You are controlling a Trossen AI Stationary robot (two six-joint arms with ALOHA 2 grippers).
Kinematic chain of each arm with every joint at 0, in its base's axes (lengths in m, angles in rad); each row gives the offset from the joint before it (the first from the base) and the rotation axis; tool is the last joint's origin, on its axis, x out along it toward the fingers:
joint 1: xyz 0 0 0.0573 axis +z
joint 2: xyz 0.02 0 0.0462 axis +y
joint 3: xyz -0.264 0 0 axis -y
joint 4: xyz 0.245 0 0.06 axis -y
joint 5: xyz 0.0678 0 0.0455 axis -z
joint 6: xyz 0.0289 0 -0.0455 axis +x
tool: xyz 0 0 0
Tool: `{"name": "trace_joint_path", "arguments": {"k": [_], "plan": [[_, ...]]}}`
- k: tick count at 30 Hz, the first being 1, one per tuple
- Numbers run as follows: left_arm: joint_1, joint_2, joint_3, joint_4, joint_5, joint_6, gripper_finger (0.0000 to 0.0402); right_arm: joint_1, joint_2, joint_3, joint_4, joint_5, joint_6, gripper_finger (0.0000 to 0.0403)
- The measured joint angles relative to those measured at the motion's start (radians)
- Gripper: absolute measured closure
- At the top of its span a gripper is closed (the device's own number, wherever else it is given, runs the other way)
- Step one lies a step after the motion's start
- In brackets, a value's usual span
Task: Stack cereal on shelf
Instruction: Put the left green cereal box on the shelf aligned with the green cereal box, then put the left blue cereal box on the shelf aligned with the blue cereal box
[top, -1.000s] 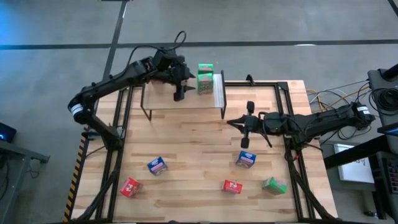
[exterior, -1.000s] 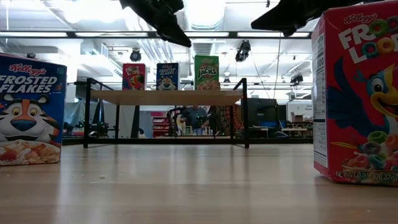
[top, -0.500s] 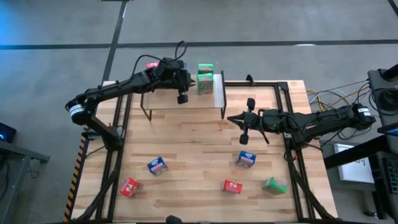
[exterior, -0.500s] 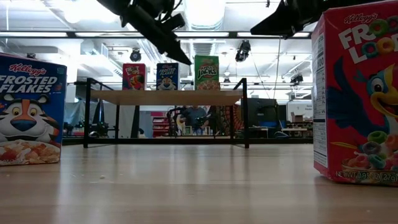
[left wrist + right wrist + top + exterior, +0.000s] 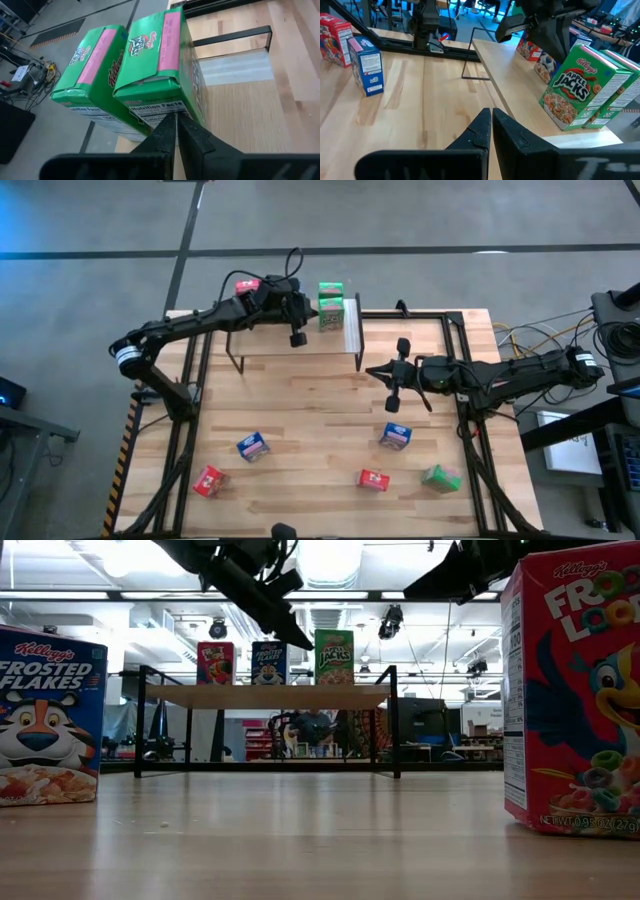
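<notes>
I've got my left gripper (image 5: 297, 338) over the shelf (image 5: 290, 340), fingers pressed together and holding nothing, its tips just beside the green box (image 5: 160, 70) at the shelf's right end. A second green box (image 5: 92, 80) stands directly behind that one, the two touching side by side. From the low view I see a red box (image 5: 215, 663), a blue box (image 5: 268, 662) and the green one lined up along the board.

My right gripper (image 5: 392, 402) hangs above the surface, close to the shelf's front right corner, fingers closed and empty. Just below it in the overhead view sits a blue box (image 5: 396, 437). Spread across the near surface: another blue box (image 5: 252, 447), a red box (image 5: 209, 480), a second red box (image 5: 374, 479) and a green box (image 5: 440, 478).
</notes>
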Motion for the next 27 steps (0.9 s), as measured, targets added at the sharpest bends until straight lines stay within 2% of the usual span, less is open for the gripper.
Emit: {"name": "trace_joint_path", "arguments": {"k": [14,21,27], "plan": [[0.000,0.000,0.011,0.019,-0.003,-0.017,0.0400,0.000,0.000,0.000,0.000,0.000,0.005,0.0394],[-0.002,-0.018,0.011,-0.004,-0.087,-0.038,0.0400,0.000,0.000,0.000,-0.005,0.000,0.029,0.0394],[-0.033,-0.052,0.011,-0.027,-0.017,-0.115,0.0400,0.000,0.000,0.000,-0.008,0.005,0.072,0.0394]]}}
